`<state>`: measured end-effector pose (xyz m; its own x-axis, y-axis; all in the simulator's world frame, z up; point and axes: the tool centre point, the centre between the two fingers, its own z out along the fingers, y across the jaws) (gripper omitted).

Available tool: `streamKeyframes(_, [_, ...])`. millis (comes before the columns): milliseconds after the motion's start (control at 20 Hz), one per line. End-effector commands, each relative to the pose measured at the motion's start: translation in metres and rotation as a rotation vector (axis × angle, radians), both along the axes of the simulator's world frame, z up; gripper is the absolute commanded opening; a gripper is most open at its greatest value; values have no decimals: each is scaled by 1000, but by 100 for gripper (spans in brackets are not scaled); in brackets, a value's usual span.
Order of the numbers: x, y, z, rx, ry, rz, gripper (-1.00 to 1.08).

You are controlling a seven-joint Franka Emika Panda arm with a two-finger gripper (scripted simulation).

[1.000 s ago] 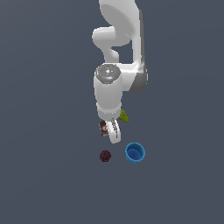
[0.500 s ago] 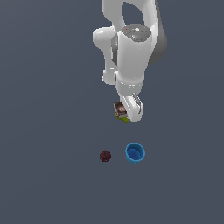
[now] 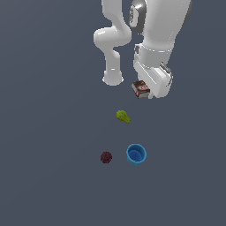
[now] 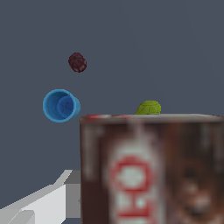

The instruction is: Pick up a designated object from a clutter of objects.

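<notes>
Exterior view: white robot hand (image 3: 145,92) holds the small flat dark-brown rectangular box with red-and-white label (image 3: 141,88), clamped at its tip and raised off the dark grey table (image 3: 44,132). Below the hand, well apart from it, lie the yellow-green pear-like fruit (image 3: 123,116), then further off the blue round cup (image 3: 136,154) and just beside that the dark maroon bumpy ball (image 3: 106,157). The three items are apart from each other, none touching. No table edge shows; plenty of open room on all sides of the hand.

Wrist view: the box (image 4: 153,170) fills the near field right at the hand, label facing the camera, blurred. A pale finger (image 4: 39,203) shows beside it; the contact itself is hidden. Fruit (image 4: 148,107) peeks over the box's top edge, with cup (image 4: 60,105) and ball (image 4: 77,62) beyond it.

Judgement: box looks stiff, light, flat-sided, so a grip across two opposite narrow sides suits it; smooth faces could slip if the squeeze is weak. Pick looks essentially done, with a clear path upward.
</notes>
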<state>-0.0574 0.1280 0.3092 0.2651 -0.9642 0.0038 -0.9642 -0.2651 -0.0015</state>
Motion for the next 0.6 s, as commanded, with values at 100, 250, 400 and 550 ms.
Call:
streamKeyframes(100, [-14,24,28,0,1,-1,-100])
streamKeyframes(250, [-20,36,41,1,2,0,-100])
streamKeyframes(400, [-23,43,49,2,2,0,-100])
streamKeyframes(550, [-24,46,52,3,2,0,-100])
